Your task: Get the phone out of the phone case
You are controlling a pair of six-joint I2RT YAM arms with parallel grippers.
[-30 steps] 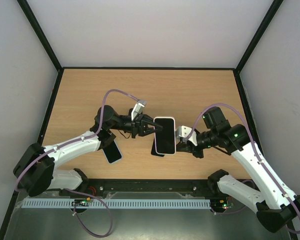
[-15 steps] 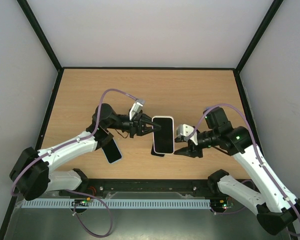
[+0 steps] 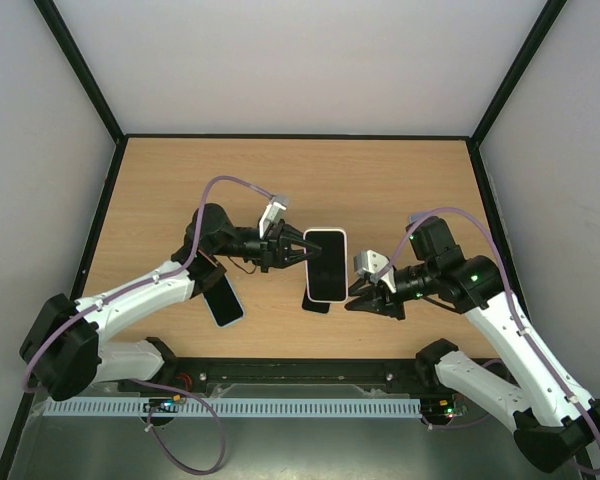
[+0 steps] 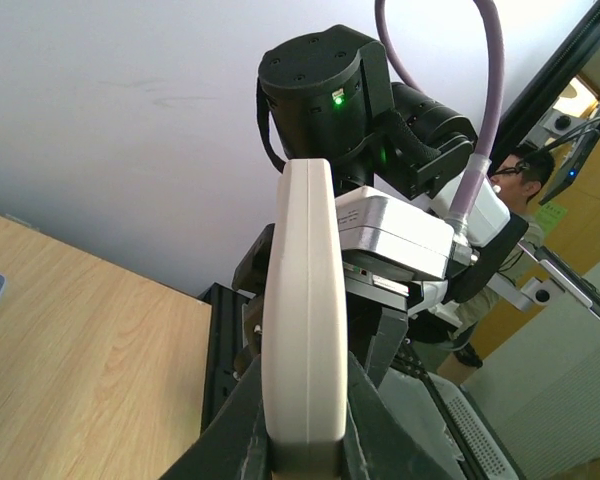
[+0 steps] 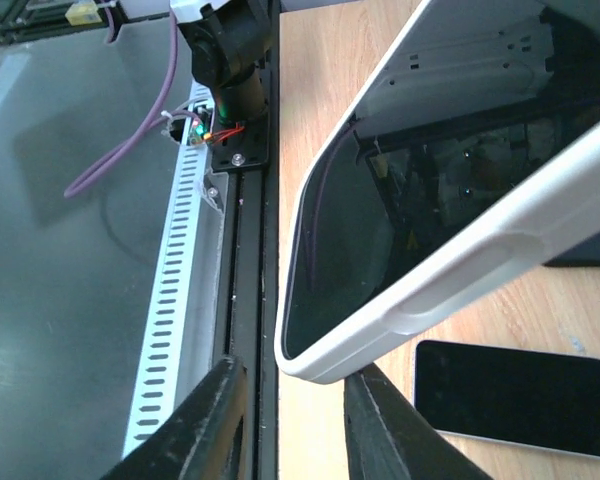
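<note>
Light wood table [image 3: 400,180] under both arms, seen from above. At centre, phone [image 3: 327,265] seated inside white phone case [image 3: 328,300], screen up, long axis running away from the arm bases. Left gripper [image 3: 305,250] pinched on the left long edge of the case, near the far end. Right gripper [image 3: 353,296] just beside the near right corner of the case, jaws apart, not closed on anything. Partly hidden under the near end of the case, a second dark phone [image 3: 314,305] flat on the wood. Beside the left forearm, well apart from the case, a third phone [image 3: 225,302] with a pale rim, lying at an angle. Left wrist view: case edge-on, a narrow white upright band filling the middle, left fingers [image 4: 242,440] pressed against both of its faces at the bottom of the frame; behind it, the right arm's black wrist with a green light [image 4: 337,98]. Right wrist view: case tilted and clear of the table, dark glossy screen visible inside the white rim, its rounded corner lying between the two spread right fingers [image 5: 205,425], contact with either finger not discernible; second dark phone flat on the wood below the case, at lower right.
</note>
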